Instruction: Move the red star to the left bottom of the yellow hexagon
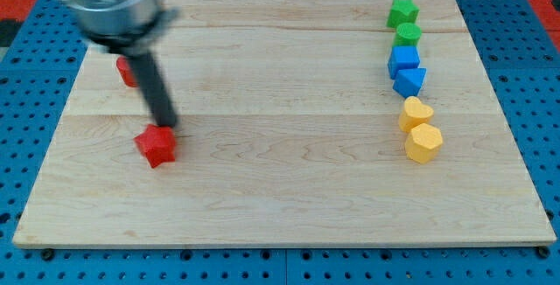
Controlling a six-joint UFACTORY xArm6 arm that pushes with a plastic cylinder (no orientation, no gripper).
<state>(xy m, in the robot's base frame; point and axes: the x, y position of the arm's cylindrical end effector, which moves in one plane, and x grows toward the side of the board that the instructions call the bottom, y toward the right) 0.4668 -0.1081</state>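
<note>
The red star (157,145) lies on the wooden board (280,198) at the view's left, a little below the middle. My tip (167,127) stands at the star's upper right edge, touching or nearly touching it. The yellow hexagon (424,142) sits far off at the view's right. The rod rises up and to the left to the blurred grey arm (109,1).
A second red block (127,71) is partly hidden behind the rod at upper left. At the right stands a column: green star (402,11), green round block (408,33), blue cube (403,59), blue triangle (410,80), yellow heart (416,113).
</note>
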